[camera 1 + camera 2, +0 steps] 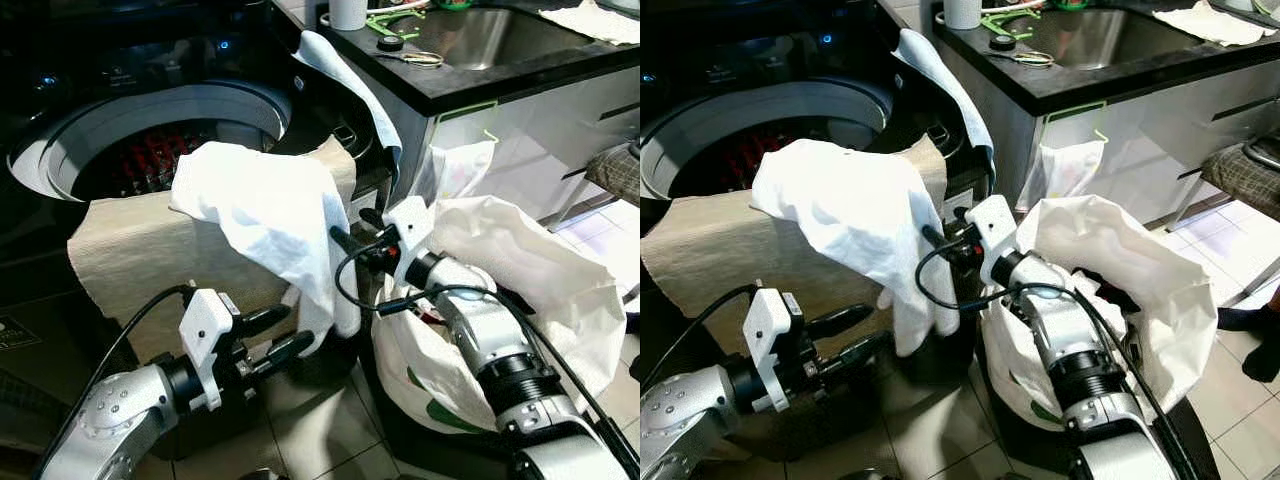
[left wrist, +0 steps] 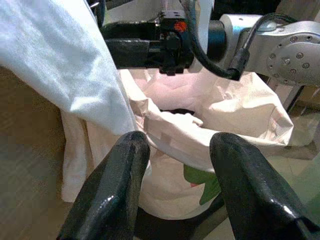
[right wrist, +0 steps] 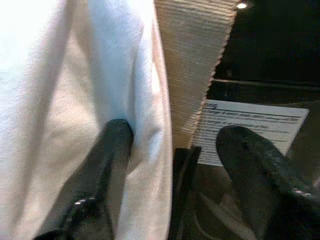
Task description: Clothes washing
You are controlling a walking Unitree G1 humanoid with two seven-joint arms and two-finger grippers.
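Left eye view puts the white cloth (image 1: 265, 215) near centre, draped over the washer (image 1: 150, 130) rim at about 10 o'clock from your right gripper (image 1: 352, 243), lying on a beige towel (image 1: 120, 255) that hangs down the front. The drum, with red items inside, sits at 11 o'clock. Your right gripper reaches into the cloth's hanging edge; in the right wrist view its fingers (image 3: 107, 165) are spread, one against the fabric and the other off it, so nothing is pinched. Your left gripper (image 1: 275, 335) hovers at 7 o'clock below the cloth's tail, fingers apart and empty, facing the laundry bag (image 1: 520, 280) at 4 o'clock. Judge the cloth as light, limp and a bit slippery: it will sag and slide off a shallow hold. Take it where the fabric bunches thick, at the folded hanging edge near the right fingers, rather than a single thin layer. Watch that you don't catch the towel beneath with it.
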